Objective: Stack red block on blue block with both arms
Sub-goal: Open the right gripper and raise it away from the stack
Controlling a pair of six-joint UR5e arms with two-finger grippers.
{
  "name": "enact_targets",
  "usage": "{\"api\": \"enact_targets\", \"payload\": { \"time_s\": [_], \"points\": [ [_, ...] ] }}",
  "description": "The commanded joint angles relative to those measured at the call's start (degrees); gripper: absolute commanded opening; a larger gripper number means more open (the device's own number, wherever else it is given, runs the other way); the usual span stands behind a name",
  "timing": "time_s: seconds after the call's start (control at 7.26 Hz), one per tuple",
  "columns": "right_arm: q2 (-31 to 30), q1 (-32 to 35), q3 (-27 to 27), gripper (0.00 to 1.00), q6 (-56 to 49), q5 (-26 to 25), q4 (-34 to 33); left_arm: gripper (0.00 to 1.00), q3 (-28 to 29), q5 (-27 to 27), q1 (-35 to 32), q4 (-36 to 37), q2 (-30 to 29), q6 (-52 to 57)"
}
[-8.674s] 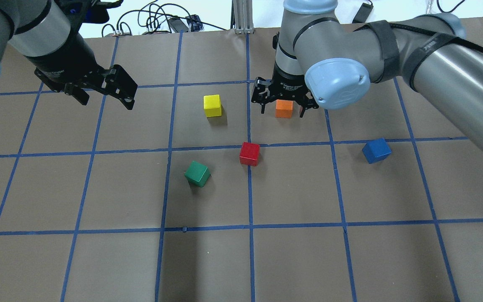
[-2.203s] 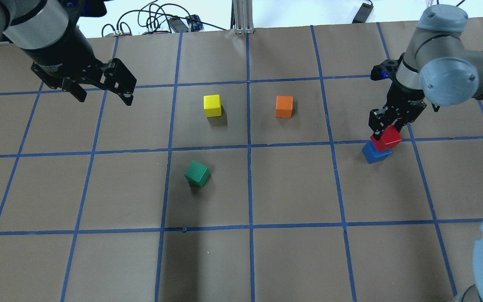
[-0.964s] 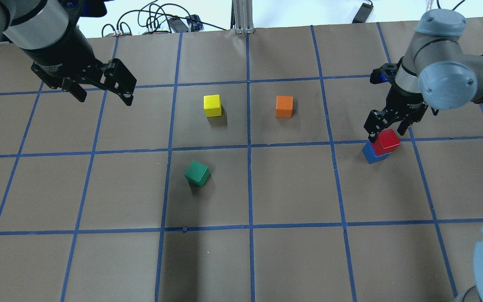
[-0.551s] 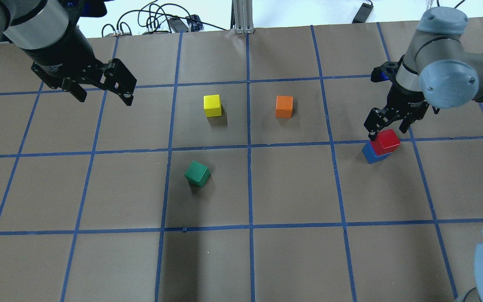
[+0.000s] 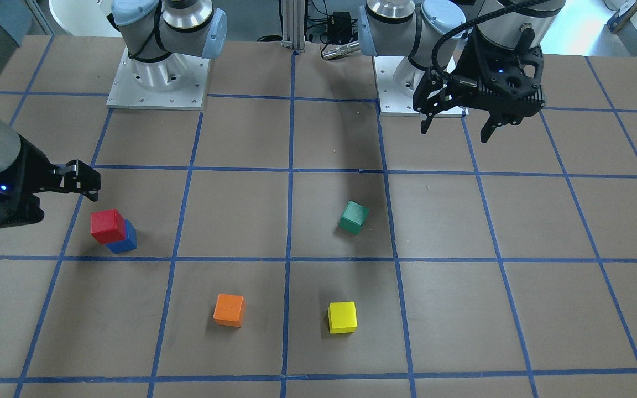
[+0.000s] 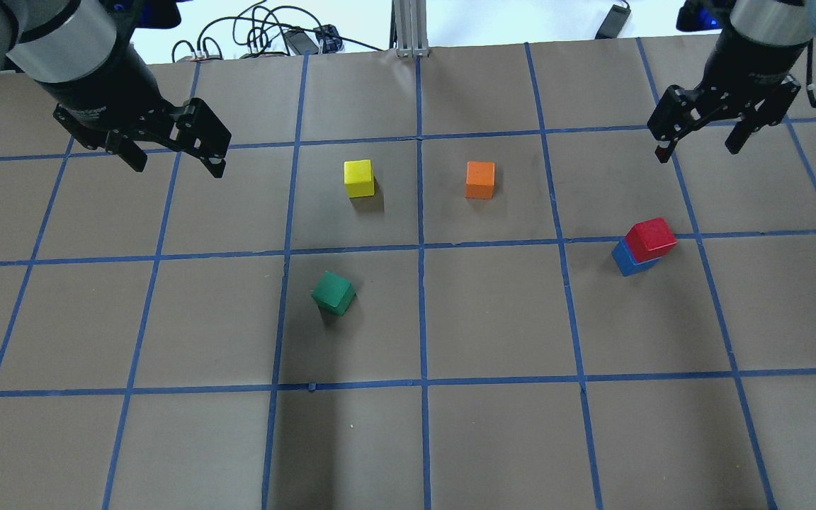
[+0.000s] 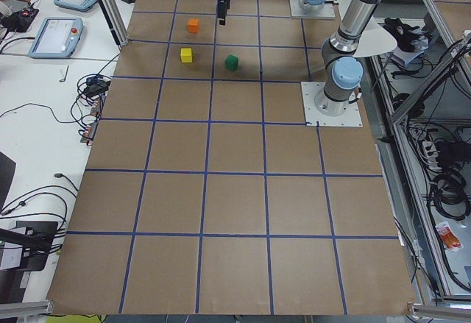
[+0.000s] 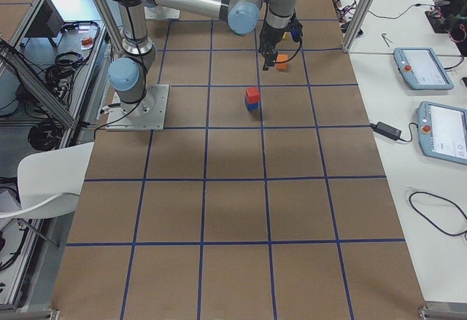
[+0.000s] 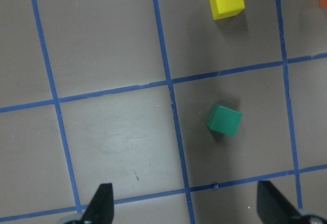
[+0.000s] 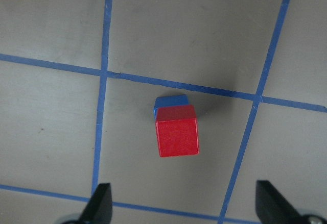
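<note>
The red block (image 6: 651, 234) sits on top of the blue block (image 6: 623, 260), slightly offset so that one edge of the blue shows beneath it, on the robot's right side of the table (image 6: 493, 439). The right gripper (image 6: 696, 145) hangs in the air clear of the stack, toward the table's far edge, its jaws spread wide and holding nothing; its wrist camera looks straight down on the two blocks between the fingertips. The left gripper (image 6: 178, 166) hovers over the opposite side of the table, also wide open and empty, well apart from every block. The surface is brown paper marked into squares by blue tape. A green cube (image 6: 333, 292) lies tilted near the centre, with a yellow cube (image 6: 359, 178) and an orange cube (image 6: 479, 180) farther back, each standing alone. Cables (image 6: 259, 39) trail along the far edge, and control tablets (image 8: 419, 67) lie on a white bench beside the table.
</note>
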Motion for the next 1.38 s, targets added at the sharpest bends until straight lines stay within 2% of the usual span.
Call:
{"api": "enact_targets", "payload": {
  "time_s": [0.0,0.28,0.55,0.69,0.96,1.24],
  "points": [
    [-2.1,5.9,-6.0,1.0,5.3,0.5,6.9,1.0,-0.1,0.0,0.0,0.0,-0.1,0.0],
    [1.3,5.7,-3.7,1.0,5.6,0.3,7.3,1.0,-0.1,0.0,0.0,0.0,0.1,0.0],
    [1.5,5.7,-4.1,1.0,6.4,0.3,7.3,1.0,-0.1,0.0,0.0,0.0,0.0,0.0],
    [0.2,6.0,-4.1,1.0,11.6,0.4,7.2,1.0,-0.1,0.0,0.0,0.0,0.0,0.0],
    [-3.4,7.5,-3.4,1.0,12.7,0.3,6.7,1.0,-0.1,0.0,0.0,0.0,0.0,0.0],
    [-4.1,9.1,-3.2,1.0,16.3,0.5,6.6,1.0,0.3,0.0,0.0,0.0,-0.2,0.0]
  ]
}}
